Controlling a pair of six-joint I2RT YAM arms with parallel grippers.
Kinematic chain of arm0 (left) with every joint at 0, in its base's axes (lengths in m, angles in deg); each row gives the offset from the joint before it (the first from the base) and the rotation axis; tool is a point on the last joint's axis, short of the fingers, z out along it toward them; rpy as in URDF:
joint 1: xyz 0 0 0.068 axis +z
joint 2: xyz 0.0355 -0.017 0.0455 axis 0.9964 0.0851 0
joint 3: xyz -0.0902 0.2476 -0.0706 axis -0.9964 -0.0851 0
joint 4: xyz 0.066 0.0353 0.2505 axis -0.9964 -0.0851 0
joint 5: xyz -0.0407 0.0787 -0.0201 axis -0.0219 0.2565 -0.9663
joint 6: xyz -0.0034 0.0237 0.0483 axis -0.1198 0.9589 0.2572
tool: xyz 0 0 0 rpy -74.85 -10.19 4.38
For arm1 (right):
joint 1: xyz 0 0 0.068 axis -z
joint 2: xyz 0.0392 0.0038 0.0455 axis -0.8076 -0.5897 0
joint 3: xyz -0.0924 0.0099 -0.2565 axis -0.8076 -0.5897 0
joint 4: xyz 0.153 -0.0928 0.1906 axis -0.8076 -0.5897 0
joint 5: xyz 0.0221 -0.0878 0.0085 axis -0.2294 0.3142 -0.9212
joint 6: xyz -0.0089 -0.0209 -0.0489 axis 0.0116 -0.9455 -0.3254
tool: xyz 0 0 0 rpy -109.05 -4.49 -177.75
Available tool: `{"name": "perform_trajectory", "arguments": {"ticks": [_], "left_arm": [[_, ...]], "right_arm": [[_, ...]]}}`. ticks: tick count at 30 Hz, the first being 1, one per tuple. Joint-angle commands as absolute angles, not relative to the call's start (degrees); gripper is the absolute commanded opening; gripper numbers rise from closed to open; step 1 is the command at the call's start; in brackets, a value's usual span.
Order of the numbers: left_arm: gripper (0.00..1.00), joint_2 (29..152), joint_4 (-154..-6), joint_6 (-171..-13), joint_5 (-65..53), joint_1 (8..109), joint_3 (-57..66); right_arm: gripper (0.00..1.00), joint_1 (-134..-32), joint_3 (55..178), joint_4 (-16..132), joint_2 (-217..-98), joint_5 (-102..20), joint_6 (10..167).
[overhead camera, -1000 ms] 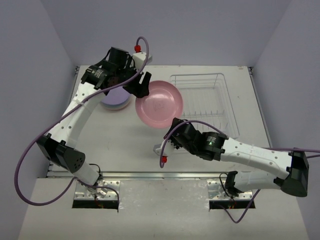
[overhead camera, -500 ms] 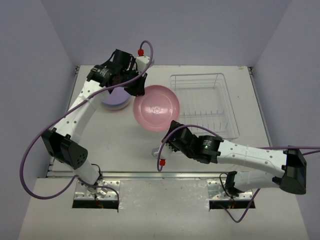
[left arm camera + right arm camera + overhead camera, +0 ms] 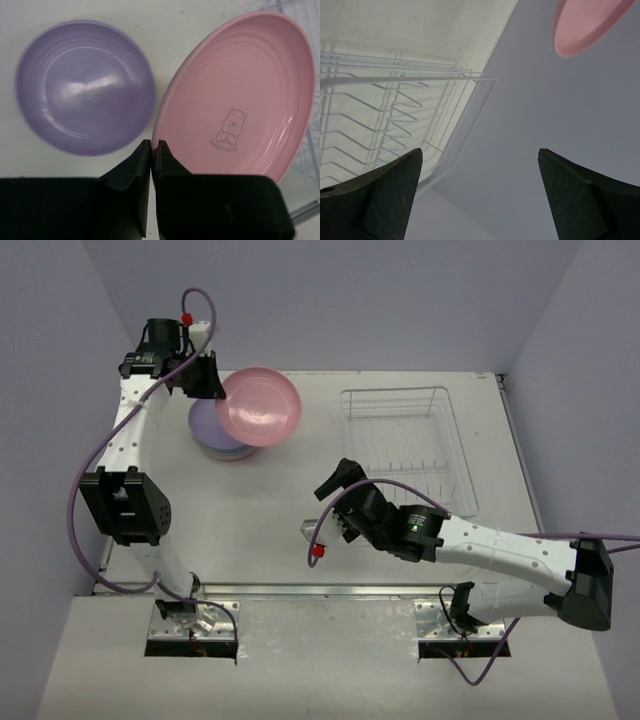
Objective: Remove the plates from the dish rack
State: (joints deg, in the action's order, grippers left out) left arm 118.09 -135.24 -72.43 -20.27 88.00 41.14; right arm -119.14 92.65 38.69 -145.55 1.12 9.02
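Gripping pink plate by near rim, left claw pinched shut; plate tilted, raised just right of lilac-topped plate stack on counter (stack just below claw, left arm nearer). Opposite, right claw gaping, holding nothing, near dish rack with no plates showing.

— Entry one: the left arm?
— White shell links, black joint housings, black wrist unit. One lilac-purple cable runs loose outside it. There is a red cap at the wrist.
— Entry two: the right arm?
— Same make, with white links and a black elbow block. It has a second purple cable and a second red cap.
— Jaws?
— Matte black on both arms, wedge-shaped, with flat inner faces.
— Mounts?
— Bare metal base plates, one per arm.
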Motion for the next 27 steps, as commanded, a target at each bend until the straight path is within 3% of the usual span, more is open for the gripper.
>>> {"name": "perform_trajectory", "arguments": {"ticks": [1,10,20,22,27], "left_arm": [[0.00,121.31,-129.47,-75.60,-13.47,92.94,44.16],[0.00,130.71,-128.11,-76.98,-6.98,96.98,48.20],[0.01,136.41,-125.72,-77.29,-3.29,97.07,49.09],[0.13,136.94,-125.38,-77.44,-2.46,97.07,49.14],[0.72,136.22,-125.52,-77.74,-2.00,97.16,50.06]], "right_arm": [[0.99,-114.32,100.32,34.77,-146.34,0.07,20.47],[0.99,-100.86,114.38,17.81,-151.01,-10.53,41.47],[0.99,-95.35,116.07,13.46,-150.50,-15.38,47.65],[0.99,-94.36,117.35,12.25,-150.82,-16.53,48.79],[0.99,-89.74,122.13,8.58,-152.17,-22.19,55.49]]}}
